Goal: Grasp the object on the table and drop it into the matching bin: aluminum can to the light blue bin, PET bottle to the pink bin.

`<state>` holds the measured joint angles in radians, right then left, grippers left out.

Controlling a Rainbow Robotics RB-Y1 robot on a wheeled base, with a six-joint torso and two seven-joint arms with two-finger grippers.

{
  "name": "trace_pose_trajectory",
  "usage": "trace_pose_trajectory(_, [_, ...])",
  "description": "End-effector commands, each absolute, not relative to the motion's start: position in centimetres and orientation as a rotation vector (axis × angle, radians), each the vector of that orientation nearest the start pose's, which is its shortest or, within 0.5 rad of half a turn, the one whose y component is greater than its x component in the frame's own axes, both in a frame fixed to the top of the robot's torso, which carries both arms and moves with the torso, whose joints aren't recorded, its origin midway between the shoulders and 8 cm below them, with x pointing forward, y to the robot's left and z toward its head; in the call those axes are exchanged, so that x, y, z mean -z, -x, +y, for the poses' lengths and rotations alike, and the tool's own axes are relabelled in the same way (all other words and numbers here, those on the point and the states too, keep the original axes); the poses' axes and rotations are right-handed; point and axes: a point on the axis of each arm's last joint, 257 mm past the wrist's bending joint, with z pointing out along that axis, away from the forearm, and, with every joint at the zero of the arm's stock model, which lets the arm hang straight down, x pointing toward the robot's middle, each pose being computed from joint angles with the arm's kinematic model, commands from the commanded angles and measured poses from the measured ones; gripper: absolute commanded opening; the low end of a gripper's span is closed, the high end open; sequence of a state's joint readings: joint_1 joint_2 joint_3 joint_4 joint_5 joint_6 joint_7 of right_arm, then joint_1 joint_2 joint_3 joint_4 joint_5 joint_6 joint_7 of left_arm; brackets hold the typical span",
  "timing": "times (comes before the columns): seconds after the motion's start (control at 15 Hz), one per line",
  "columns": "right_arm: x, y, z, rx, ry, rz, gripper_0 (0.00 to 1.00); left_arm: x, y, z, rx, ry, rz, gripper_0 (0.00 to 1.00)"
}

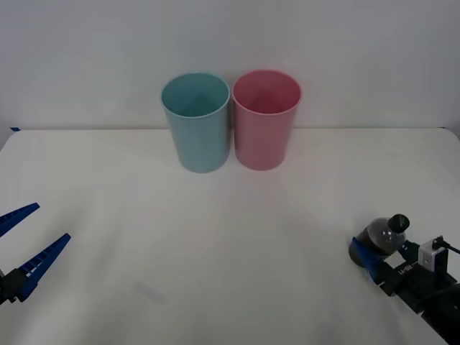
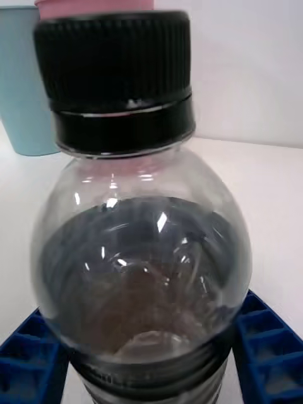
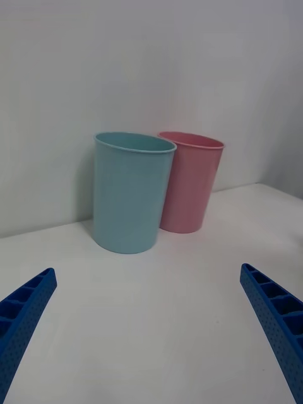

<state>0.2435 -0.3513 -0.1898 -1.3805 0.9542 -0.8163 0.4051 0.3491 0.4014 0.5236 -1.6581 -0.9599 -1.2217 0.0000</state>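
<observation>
The PET bottle (image 1: 384, 236), small and clear with dark brown liquid and a black cap, is at the front right of the white table (image 1: 215, 244). My right gripper (image 1: 374, 253) is shut on it. In the right wrist view the bottle (image 2: 145, 252) sits upright between my blue fingers (image 2: 31, 353), cap uppermost. The light blue bin (image 1: 195, 122) and the pink bin (image 1: 266, 118) stand side by side at the back middle, pink on the right. My left gripper (image 1: 49, 223) hovers open at the front left, holding nothing, and faces both bins (image 3: 129, 192) (image 3: 189, 183).
A plain white wall rises behind the table's far edge. A wide stretch of bare tabletop (image 1: 287, 215) lies between the held bottle and the bins. The two bins almost touch each other.
</observation>
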Motion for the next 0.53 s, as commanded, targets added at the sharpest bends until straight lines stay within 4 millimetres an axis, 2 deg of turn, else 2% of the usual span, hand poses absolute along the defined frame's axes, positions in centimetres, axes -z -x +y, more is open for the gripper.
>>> trace_pose_trajectory(0.07, [30.79, -40.88, -29.56, -0.329, 0.401, 1.615, 0.0, 16.89, -34.23, 32.97, 0.567, -0.465, 1.441, 1.0])
trace_pose_trajectory(0.53, [29.94, -41.29, -29.03, -0.348, 0.41, 1.591, 0.0, 16.89, -34.23, 32.97, 0.567, -0.465, 1.441, 1.0])
